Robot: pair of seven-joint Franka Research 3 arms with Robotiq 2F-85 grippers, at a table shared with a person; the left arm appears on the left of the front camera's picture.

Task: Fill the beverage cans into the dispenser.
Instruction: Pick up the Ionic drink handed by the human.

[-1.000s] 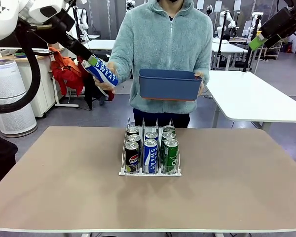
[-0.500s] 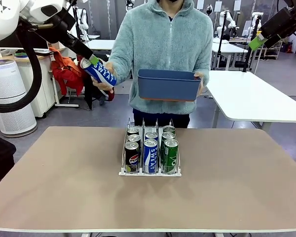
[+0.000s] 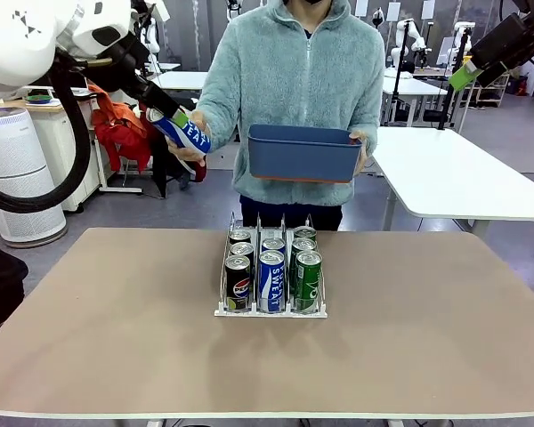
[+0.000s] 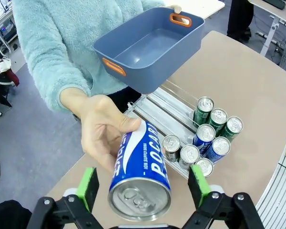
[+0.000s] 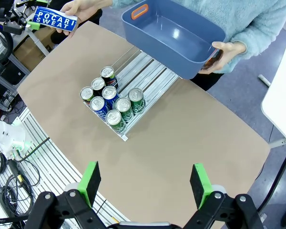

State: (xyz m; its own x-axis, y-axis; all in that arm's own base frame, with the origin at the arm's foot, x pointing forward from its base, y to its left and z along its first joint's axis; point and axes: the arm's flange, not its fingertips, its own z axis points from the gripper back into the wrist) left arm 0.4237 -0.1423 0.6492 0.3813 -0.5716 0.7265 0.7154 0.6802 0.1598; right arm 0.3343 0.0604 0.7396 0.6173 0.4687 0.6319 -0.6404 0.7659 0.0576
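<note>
Front view: high at pic left, find left gripper point(image 3: 174, 116) w/ blue can point(image 3: 185, 132) right at its tips, offered by person's hand point(image 3: 194, 147). Can't judge the finger gap from here, too side-on. Tilts silver end up toward the gripper, base down into the hand. Lower, mid-table point(image 3: 116, 338), spot the dispenser point(image 3: 271, 276), well apart from the offered can, w/ cans at the near end of all three lanes and room at the back. Above it, blue bin point(image 3: 304, 153) in the person's other hand. Far off at upper right, right gripper point(image 3: 464, 76), nowhere near any can.

Left wrist view: settles it. Fingers point(image 4: 89, 185) spread wide, one each side of the blue can w/ slim gaps; not pinching, prob. not touching. Aims its silver top straight back at the wrist, so long axis runs along the fingers, not across. Closing would clamp across the round body. Held round the far end by the person's hand. Beyond, at right, dispenser under the blue bin.

Right wrist view: looks down from high over the table. Fingers point(image 5: 91, 181) spread wide on nothing. Puts the dispenser well ahead and the blue can farther off, at top left corner.

Judgement: left arm far nearer, so the grab looks like its job. Needs only to close on the can, then wait for the hand to let go.
</note>
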